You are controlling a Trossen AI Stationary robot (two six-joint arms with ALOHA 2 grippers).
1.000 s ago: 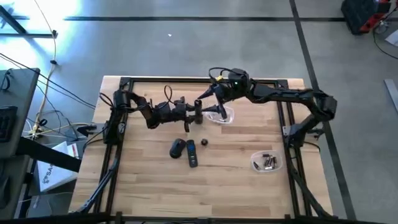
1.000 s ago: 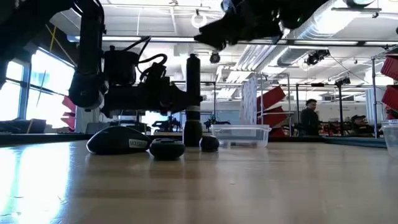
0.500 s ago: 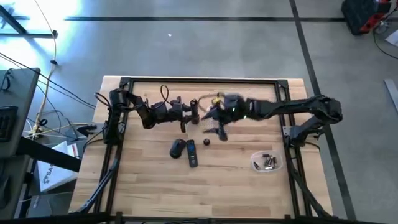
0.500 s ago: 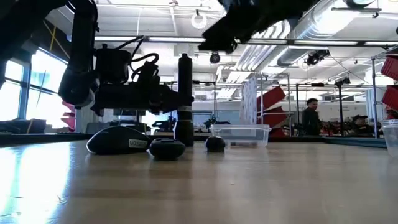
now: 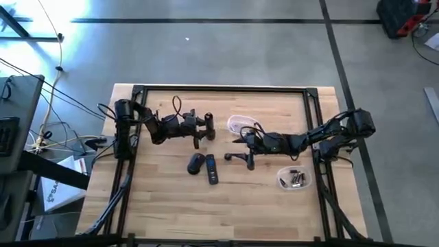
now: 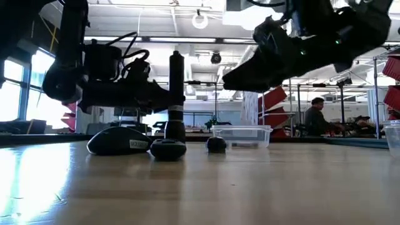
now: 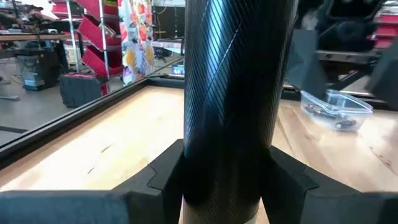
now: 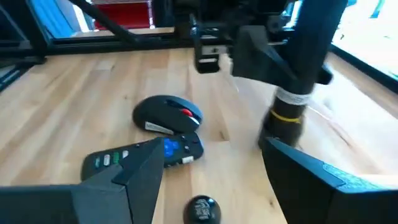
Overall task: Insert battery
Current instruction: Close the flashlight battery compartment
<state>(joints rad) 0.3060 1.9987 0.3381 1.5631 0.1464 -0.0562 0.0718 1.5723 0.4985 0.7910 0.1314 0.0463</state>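
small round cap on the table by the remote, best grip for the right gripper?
Judging by the pictures: take the cap across its round sides, coming from straight above. It lies flat and low on the table, apart from the remote and mouse, so there seems room for a finger on either side. The right gripper is open and hovers just short of it.

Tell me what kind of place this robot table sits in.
Probably an industrial lab or workshop: exposed ceiling ducts, red storage bins on racks, a concrete floor with tape lines, and a person at benches behind the wooden table.
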